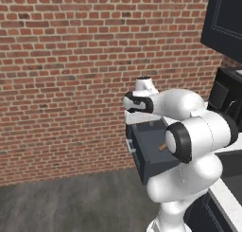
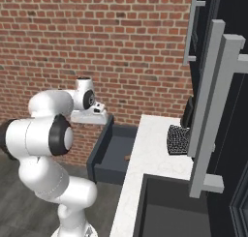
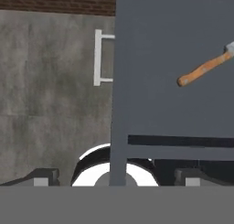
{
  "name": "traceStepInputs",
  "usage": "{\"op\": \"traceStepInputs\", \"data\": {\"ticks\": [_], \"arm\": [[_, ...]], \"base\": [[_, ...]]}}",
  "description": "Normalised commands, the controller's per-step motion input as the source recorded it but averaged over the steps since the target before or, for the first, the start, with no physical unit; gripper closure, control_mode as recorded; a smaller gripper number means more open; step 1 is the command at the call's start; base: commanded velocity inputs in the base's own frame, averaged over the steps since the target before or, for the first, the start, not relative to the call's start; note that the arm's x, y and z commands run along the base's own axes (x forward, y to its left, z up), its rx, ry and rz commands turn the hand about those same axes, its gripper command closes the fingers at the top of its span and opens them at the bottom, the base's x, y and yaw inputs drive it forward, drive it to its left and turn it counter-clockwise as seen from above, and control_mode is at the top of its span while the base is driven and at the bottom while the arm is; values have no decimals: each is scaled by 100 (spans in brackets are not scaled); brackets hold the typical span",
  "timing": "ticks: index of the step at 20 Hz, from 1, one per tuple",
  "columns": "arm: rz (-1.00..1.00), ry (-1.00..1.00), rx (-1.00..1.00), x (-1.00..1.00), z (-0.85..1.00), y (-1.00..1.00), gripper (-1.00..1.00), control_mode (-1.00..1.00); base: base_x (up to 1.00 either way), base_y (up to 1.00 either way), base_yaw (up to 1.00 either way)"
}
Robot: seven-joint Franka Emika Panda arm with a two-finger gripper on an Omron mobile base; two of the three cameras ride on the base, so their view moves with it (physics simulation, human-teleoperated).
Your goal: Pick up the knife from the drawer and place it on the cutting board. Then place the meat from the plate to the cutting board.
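The dark grey drawer [image 1: 150, 150] [image 2: 115, 150] [image 3: 155, 90] stands pulled open under the counter. In it lies the knife [image 3: 204, 69], its light brown wooden handle pointing down-left in the hand view and its grey blade running off the right edge. A bit of the handle [image 1: 162, 147] peeks out past my elbow. My gripper [image 3: 116, 178] hangs open and empty above the drawer's front panel, well short of the knife, with its fingertips [image 3: 43, 177] far apart. The patterned cutting board is on the counter; the meat and the plate are not in clear view.
The drawer's white bar handle [image 3: 98, 57] sticks out over the grey floor [image 1: 66, 202]. A brick wall [image 1: 71, 60] is behind. To the right run a white counter [image 2: 147, 154], a dark sink [image 2: 169, 212] and dark cabinet doors with silver handles [image 2: 213, 86].
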Motion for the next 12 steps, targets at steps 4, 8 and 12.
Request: {"op": "traceStepInputs", "data": {"ticks": [4, 8, 12], "arm": [[0, 8, 0, 19, -85, 2, -100, -100], [0, 6, 0, 38, -62, 3, -100, -100], [0, 11, 0, 41, -48, -3, -100, -100]], "base": [[0, 0, 0], [0, 0, 0], [0, 0, 0]]}}
